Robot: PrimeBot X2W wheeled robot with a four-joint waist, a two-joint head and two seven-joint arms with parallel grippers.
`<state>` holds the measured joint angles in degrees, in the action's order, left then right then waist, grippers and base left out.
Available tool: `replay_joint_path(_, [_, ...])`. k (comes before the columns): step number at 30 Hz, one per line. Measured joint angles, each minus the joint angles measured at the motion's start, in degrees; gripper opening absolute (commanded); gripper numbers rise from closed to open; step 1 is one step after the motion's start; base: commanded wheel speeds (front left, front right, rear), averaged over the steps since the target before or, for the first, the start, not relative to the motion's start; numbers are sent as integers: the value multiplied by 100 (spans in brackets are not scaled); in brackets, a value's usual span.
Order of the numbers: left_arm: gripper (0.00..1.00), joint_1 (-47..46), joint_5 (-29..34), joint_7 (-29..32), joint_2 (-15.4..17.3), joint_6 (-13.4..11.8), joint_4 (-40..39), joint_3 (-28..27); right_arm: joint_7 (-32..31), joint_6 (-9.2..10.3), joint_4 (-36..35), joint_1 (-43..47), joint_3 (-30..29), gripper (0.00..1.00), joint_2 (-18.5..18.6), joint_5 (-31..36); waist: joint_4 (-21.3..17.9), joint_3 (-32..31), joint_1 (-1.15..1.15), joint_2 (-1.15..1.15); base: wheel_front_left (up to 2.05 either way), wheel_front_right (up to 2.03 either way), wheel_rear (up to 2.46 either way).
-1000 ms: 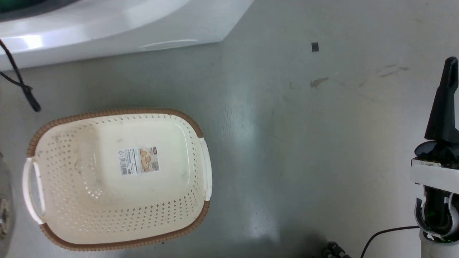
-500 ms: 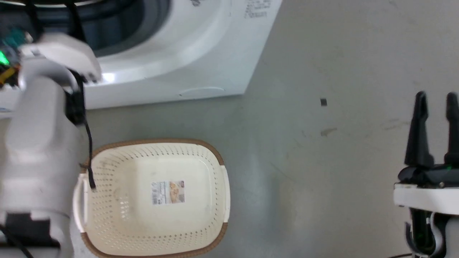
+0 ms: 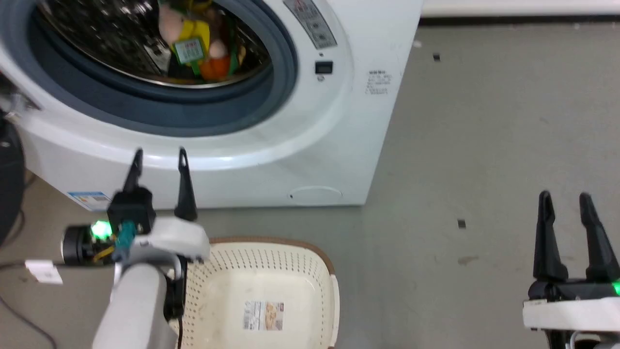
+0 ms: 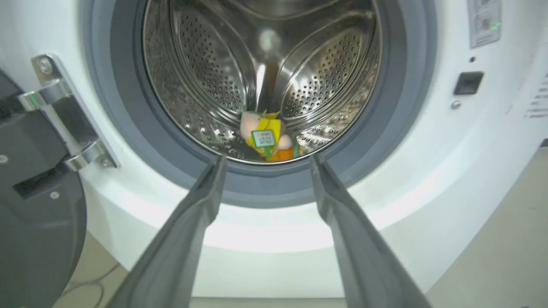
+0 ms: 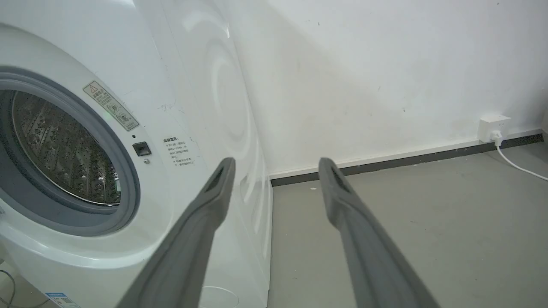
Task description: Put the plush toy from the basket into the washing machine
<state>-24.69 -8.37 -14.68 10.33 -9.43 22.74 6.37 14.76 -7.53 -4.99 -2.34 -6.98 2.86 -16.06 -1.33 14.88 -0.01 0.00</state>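
Here the plush toy (image 4: 267, 139) lies inside the washing machine (image 3: 339, 121), low in the shiny steel drum (image 4: 205, 77) just behind the lower lip of the grey rubber ring (image 3: 271, 92), with a green-edged tag facing outward. The left claw (image 3: 160, 152) hangs in front of the machine's white front below the opening, its two dark fingers spread apart and holding nothing. In the left wrist view their tips frame the toy from outside the ring, apart from it. The black door (image 4: 34, 222) stands swung open at that view's left on its metal hinge (image 4: 64, 111), leaving the round mouth unobstructed. The cream basket (image 3: 310, 271) sits on the grey floor (image 3: 484, 145) just before the machine's base, its brown rim near the left forearm and the paper label (image 3: 264, 315) on its bottom in plain sight. The right claw (image 3: 565, 196) is well off to the right over bare floor, fingers parted and gripping nothing. In the right wrist view it points past the machine's right corner toward a white wall (image 5: 385, 77) with a dark baseboard (image 5: 385, 162), with broad open floor between.
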Motion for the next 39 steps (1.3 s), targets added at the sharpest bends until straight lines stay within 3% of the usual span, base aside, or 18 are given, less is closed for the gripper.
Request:
replay_joint_path(4, [100,641,138,-1,-115,15,-435,-43,0,0,77,251,-9,100,0,13,131,-406,0,0,0,0,0])
replay_joint_path(9, [100,1365,176,-1,-291,219,-794,-137,0,0,207,515,-12,100,0,62,237,-847,0,0,0,0,0])
replay_joint_path(23, [100,2339,392,-1,-492,425,-917,-260,0,0,322,964,71,100,0,260,169,-1565,0,0,0,0,0])
replay_joint_path(24, [0,2353,396,-1,-506,452,-918,-279,0,0,322,973,65,0,0,260,162,-1574,-1,0,0,0,0])
replay_joint_path(39, [0,2356,423,113,-528,479,-990,-310,-118,0,323,977,108,0,0,348,157,-1573,0,0,0,0,0])
